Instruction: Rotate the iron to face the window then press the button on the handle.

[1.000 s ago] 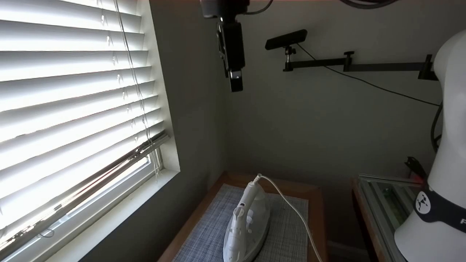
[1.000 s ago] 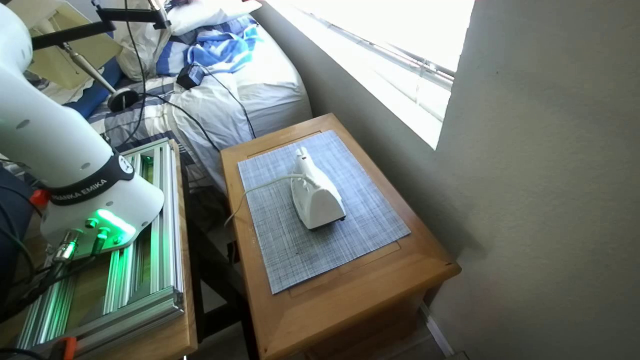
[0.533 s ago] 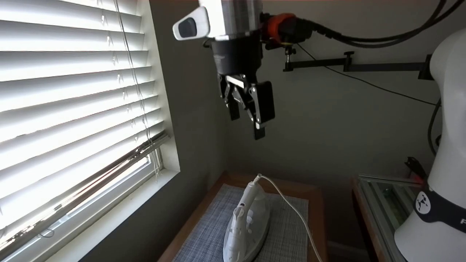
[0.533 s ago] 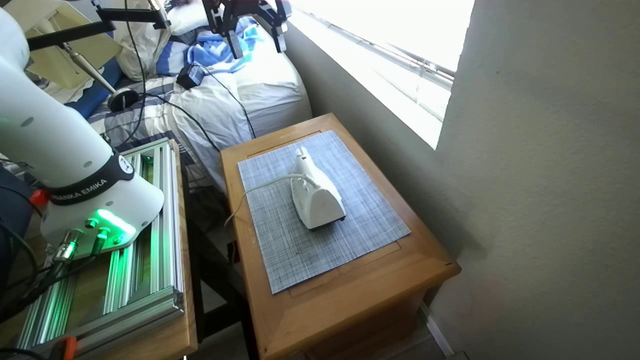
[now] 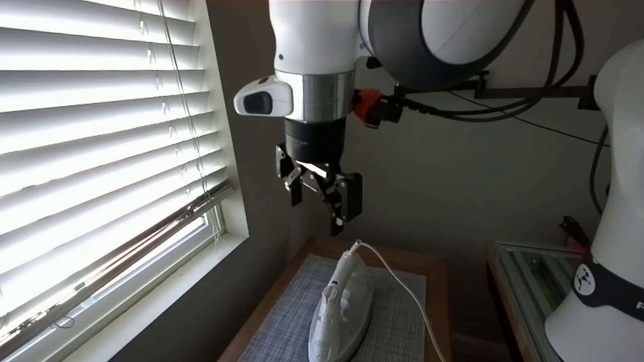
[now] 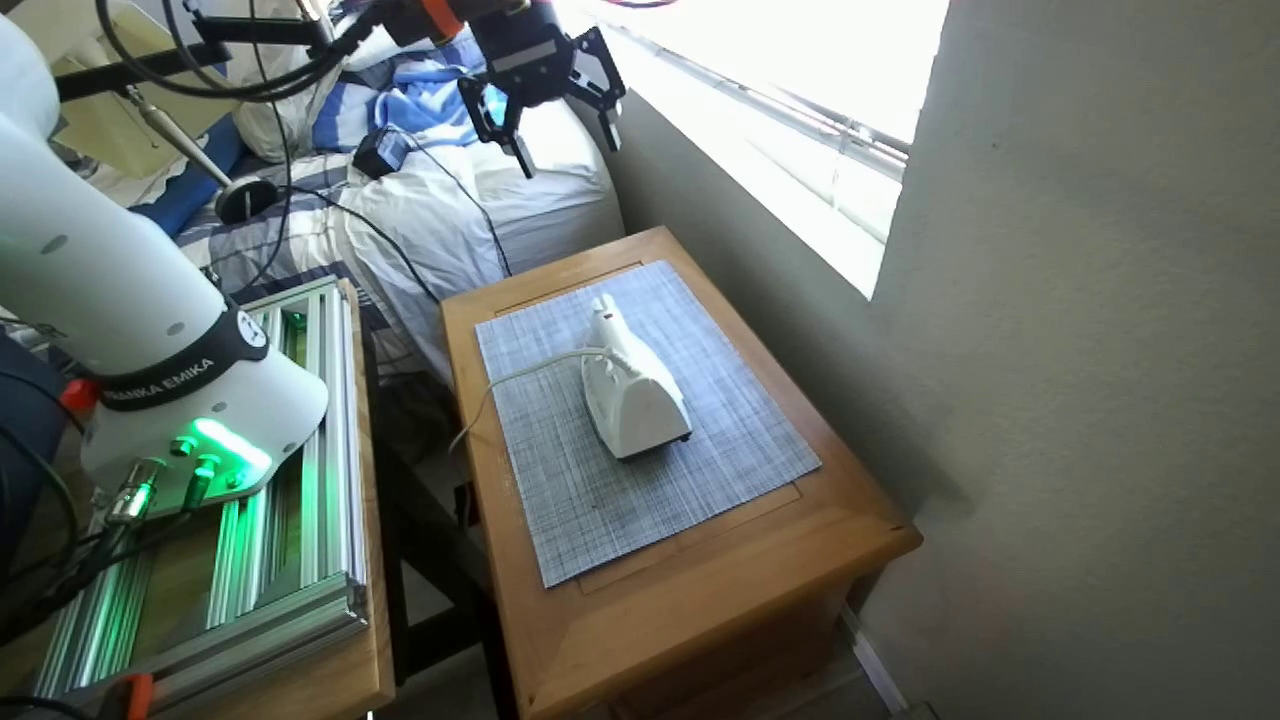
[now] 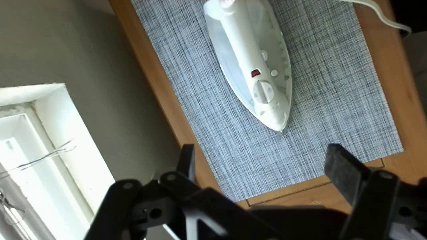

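At the window, find the heading for the turn. Lower down and beside it, on the wooden table, find the mat, likely to drag a little. High over the table, read the gripper as spread wide, with nothing held. Judge the step as the approach to the iron, resting flat on the mat and pointing along the window, not at it. Shift over it before dropping, clear of the tip; then swing slowly clockwise, as seen from above. Mind the cord, apt to bunch up near the heel. Line up squarely across the handle with a small turn, and clasp at the middle for an even swing.

Cut off at the edge of every view: the window, partly bleached by glare. Cropped too: the iron, at the front in an exterior view and at the heel in the wrist view. Out of sight: the far end of the cord. Hard to settle: the button to press, perhaps the dark red inset on the handle, perhaps one of the white knobs beside it.
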You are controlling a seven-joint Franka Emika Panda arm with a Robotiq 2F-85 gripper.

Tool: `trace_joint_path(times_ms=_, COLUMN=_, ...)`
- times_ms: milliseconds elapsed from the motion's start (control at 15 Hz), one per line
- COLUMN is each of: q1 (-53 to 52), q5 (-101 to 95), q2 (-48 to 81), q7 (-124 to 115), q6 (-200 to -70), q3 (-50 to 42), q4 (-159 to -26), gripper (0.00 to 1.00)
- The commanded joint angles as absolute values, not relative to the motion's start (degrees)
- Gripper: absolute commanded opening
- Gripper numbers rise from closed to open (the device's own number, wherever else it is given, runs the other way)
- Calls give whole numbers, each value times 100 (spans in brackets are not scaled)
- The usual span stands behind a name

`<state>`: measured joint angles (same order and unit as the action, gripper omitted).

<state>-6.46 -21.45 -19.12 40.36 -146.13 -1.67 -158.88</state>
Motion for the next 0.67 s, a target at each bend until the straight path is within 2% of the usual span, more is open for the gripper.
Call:
trace_joint_path(times_ms=0, q1=-589, q5=-2108, q2=-1807, q7=4077, q6=-14655, q3=-120, q4=-15872, gripper=100)
trace_joint_path(times_ms=400, q1=-593, q5=-2109, q2=-1829, q7=4071, q6=-14649, q3=-105, q4=-15849, gripper=100)
trace_joint_path(times_ms=600, q1=-365, q5=-2450, q2=-1421, q7=4209, q6=-14687, q3=-175, q4=-15857, gripper=100)
